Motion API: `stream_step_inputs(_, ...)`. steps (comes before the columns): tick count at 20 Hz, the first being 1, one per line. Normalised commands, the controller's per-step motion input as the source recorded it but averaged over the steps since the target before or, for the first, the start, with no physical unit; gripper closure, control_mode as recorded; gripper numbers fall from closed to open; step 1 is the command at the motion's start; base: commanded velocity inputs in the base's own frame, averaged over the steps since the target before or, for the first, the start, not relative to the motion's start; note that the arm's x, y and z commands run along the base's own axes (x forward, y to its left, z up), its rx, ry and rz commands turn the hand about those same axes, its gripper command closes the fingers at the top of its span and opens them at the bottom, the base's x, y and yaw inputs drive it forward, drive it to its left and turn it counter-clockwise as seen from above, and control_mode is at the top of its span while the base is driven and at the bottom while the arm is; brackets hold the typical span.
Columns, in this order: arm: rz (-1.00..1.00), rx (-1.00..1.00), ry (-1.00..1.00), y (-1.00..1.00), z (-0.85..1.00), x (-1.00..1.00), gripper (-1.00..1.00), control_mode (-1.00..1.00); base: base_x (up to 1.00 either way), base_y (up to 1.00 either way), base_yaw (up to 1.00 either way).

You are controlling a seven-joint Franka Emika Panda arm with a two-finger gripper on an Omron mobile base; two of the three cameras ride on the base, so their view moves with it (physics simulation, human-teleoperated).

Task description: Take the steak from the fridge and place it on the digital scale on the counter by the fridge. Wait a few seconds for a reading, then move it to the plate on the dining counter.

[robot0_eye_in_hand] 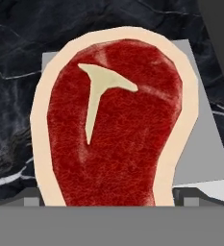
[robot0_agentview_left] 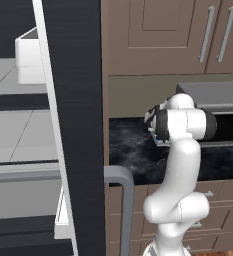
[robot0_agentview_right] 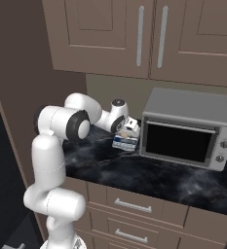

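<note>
Round red steak (robot0_eye_in_hand: 118, 129) with pale fat rim lies on the flat silver-grey scale (robot0_eye_in_hand: 200, 120); end effector (robot0_agentview_right: 127, 127) spread wide, holding nothing; plate move remains.

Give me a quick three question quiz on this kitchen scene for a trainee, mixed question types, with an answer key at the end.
1. True or false: the steak lies on the digital scale.
2. Multiple choice: what stands on the counter right beside the scale? A) a kettle B) a grey boxy oven C) a toaster
3. Fill in: the end effector hangs over the steak with its jaws ____.

Key:
1. True; the hand view shows the steak covering most of the silver top plate.
2. B
3. open
</note>
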Motion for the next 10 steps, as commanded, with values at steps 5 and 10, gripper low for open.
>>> stream_step_inputs(5,0.00,0.00,0.00,0.00,0.00,0.04,-1.00,-1.00,0.00,0.00,0.00)
stream_step_inputs(10,0.00,0.00,0.00,0.00,0.00,0.00,1.00,-1.00,0.00,0.00,0.00)
